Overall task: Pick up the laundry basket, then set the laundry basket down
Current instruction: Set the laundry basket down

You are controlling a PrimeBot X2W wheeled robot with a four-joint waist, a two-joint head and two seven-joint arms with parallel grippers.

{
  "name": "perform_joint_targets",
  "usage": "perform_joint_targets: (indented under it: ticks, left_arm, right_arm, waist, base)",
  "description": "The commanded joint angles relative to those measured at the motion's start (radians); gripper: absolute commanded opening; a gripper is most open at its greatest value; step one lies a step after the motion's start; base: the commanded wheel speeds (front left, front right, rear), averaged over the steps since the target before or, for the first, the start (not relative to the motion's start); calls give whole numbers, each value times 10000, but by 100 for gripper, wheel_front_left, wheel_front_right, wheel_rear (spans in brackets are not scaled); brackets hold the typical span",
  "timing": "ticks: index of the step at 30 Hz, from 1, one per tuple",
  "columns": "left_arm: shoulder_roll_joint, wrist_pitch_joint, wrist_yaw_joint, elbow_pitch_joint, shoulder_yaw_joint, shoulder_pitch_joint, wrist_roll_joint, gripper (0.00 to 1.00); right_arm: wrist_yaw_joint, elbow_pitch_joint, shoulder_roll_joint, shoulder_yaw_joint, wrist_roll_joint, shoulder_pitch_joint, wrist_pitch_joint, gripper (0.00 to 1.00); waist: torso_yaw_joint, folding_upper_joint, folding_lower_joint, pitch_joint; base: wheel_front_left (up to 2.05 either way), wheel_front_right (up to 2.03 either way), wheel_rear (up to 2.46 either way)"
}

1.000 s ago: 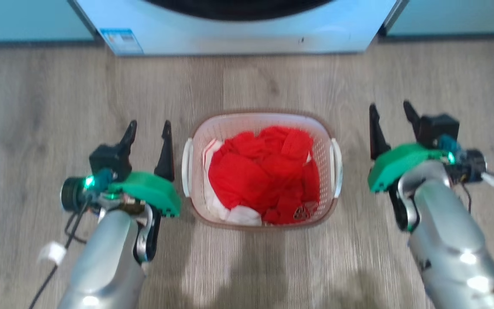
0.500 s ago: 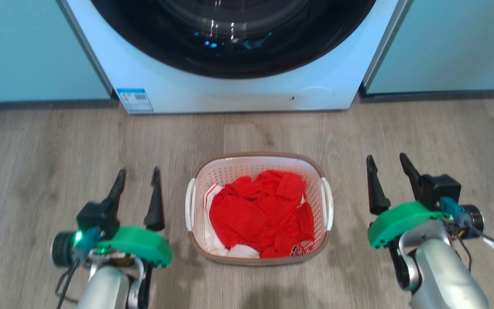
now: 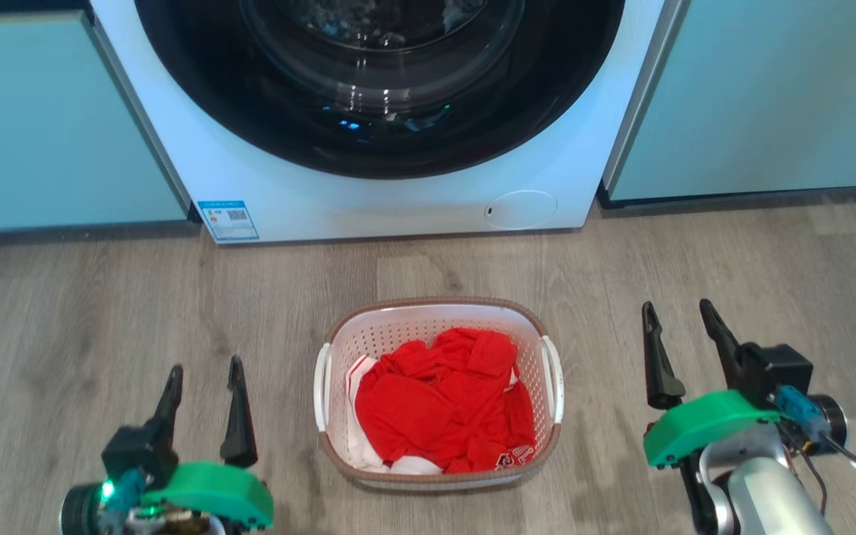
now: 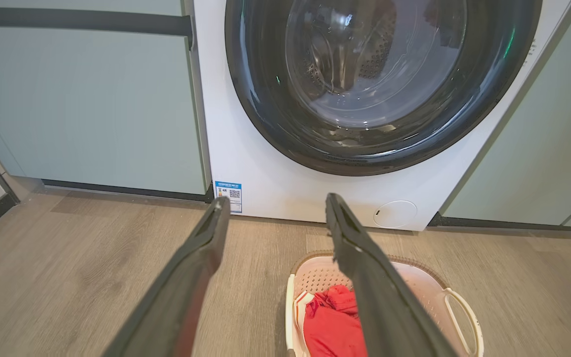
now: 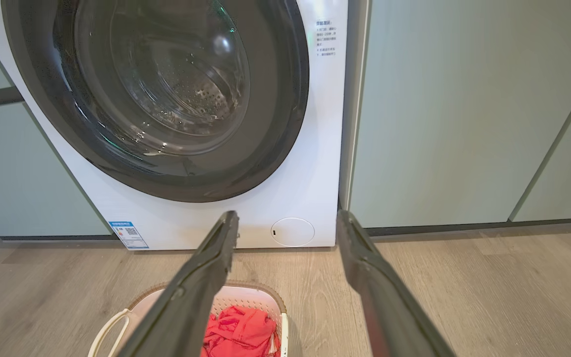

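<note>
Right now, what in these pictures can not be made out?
Bottom of the basket, head view: covered by red clothes.
Text of the sticker on the washer, head view: too small.
Near half of the basket, left wrist view: cut off by the bottom edge, partly behind the left tool.

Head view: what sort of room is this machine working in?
Most likely a home laundry area: a white front-loading washing machine with a dark round glass door, a white perforated plastic laundry basket with a brown rim holding red clothes, and pale green cabinet fronts.
</note>
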Motion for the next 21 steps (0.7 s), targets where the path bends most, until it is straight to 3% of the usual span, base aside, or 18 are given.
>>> perform_joint_targets:
  ticks: [1, 21]
  left_arm:
    - [24, -95, 74, -428, 353, -134, -34, 100]
    - [23, -95, 53, -921, 448, 706, 60, 100]
  right_arm:
    - [-6, -414, 30, 146, -14, -48, -106, 100]
    - [-6, -680, 30, 116, 50, 636, -107, 100]
  waist:
    - [-47, -1, 1, -90]
    - [-206, -1, 1, -692]
  base:
    - [0, 0, 0]
    - [0, 0, 0]
